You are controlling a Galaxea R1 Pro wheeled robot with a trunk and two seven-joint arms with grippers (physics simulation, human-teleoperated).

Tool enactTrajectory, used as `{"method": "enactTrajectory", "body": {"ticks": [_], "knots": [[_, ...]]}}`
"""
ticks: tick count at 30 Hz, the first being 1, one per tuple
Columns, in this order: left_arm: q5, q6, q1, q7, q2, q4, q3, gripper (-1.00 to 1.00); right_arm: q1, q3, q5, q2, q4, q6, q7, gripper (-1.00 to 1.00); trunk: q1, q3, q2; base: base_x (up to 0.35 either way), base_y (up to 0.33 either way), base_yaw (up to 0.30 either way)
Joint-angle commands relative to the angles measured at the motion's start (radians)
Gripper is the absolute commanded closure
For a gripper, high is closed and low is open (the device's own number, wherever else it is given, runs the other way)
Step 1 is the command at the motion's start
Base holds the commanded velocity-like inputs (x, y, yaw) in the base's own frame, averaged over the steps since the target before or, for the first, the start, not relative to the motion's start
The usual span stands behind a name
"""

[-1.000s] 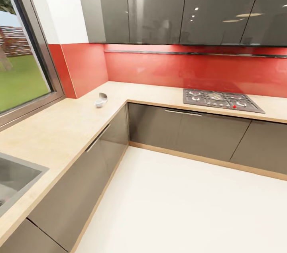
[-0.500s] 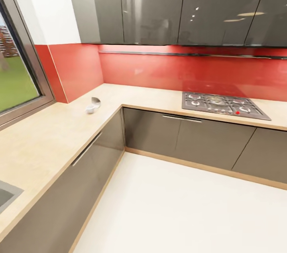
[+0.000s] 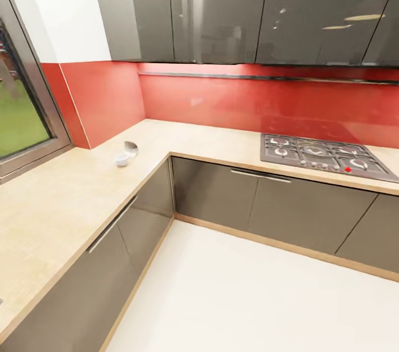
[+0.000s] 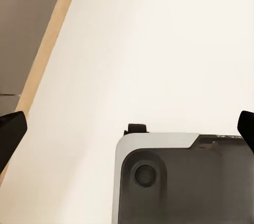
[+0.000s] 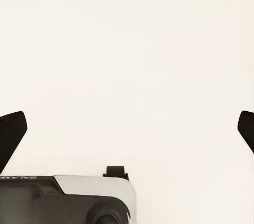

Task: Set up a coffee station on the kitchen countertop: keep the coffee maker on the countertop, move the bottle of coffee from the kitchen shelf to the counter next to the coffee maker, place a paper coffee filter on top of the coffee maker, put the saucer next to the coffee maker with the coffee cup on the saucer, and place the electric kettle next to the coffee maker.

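We see a small white coffee cup (image 3: 122, 159) near the surface's (image 3: 66, 197) inner corner, a saucer (image 3: 131, 147) tilted on edge just behind it. Our left gripper (image 4: 127, 128) and right gripper (image 5: 127, 128) hang spread wide over the pale floor (image 3: 244, 296).

Upper cabinets (image 3: 233, 8) glossy grey, mirror-like. Backsplash (image 3: 249, 102) glossy red. Surface (image 3: 66, 191) matt, pale wood-look. Hob (image 3: 324, 155) dark metal. Floor (image 3: 249, 296) smooth, cream, matt.
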Motion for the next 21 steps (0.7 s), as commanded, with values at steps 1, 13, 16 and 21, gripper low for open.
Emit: {"method": "enactTrajectory", "body": {"ticks": [1,13,16,21], "knots": [[0.000,-0.003,-0.001,-0.002,0.000,0.001,0.003,-1.00,0.000,-0.001,0.000,0.000,0.000,-0.003,0.000,-1.00,0.001,-0.002,-0.002,0.338,-0.002,0.246],[0.000,-0.003,-0.001,-0.002,0.000,0.001,0.002,-1.00,0.000,0.001,0.002,-0.005,-0.002,-0.003,0.001,-1.00,0.001,-0.002,-0.002,0.337,-0.069,0.059],[0.000,-0.003,-0.001,-0.002,0.000,0.001,0.003,-1.00,0.000,0.002,0.003,-0.004,-0.001,-0.003,0.001,-1.00,0.001,-0.002,-0.002,0.334,-0.102,0.002],[0.000,-0.002,-0.001,-0.002,0.000,0.001,0.002,-1.00,0.000,0.000,0.003,-0.005,-0.001,-0.003,0.001,-1.00,0.001,-0.002,-0.002,0.334,-0.104,0.000]]}}
